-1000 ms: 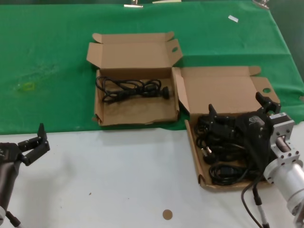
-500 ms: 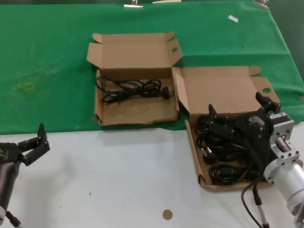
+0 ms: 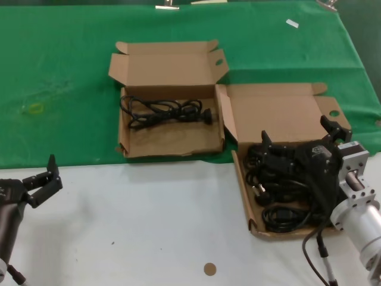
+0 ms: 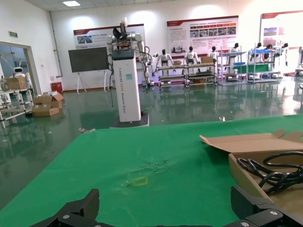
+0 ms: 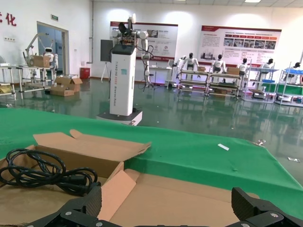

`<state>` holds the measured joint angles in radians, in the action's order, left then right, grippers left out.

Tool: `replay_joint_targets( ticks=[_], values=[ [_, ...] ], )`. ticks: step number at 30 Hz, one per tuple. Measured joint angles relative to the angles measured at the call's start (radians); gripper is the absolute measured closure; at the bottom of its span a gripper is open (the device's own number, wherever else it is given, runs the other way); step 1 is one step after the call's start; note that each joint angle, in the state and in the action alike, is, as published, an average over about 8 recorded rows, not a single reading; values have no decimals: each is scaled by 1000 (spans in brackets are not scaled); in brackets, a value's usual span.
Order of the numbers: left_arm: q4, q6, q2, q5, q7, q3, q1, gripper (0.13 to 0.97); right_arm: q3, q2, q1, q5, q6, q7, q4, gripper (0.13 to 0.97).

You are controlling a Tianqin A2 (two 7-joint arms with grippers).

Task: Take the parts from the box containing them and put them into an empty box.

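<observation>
Now the right gripper (image 3: 297, 140), jaws spread, hangs over the cords (image 3: 280, 190) piled in the box (image 3: 271, 119) at four o'clock, where tangled coils could snag together; the open left gripper (image 3: 41, 179) idles at eight o'clock.

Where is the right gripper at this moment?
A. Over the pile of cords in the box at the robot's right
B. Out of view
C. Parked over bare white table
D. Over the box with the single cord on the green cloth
A: the open right gripper sits over the piled black power cords in the right-hand box.
</observation>
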<state>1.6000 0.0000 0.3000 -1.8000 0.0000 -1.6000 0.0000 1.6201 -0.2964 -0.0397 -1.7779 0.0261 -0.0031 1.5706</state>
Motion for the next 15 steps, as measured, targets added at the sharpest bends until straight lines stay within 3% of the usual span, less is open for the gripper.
replay_joint_targets(
  ticks=[15],
  values=[
    [0, 0, 0, 0, 0, 0, 0, 132, 0, 0, 0, 0, 0, 0, 0, 129]
  ],
)
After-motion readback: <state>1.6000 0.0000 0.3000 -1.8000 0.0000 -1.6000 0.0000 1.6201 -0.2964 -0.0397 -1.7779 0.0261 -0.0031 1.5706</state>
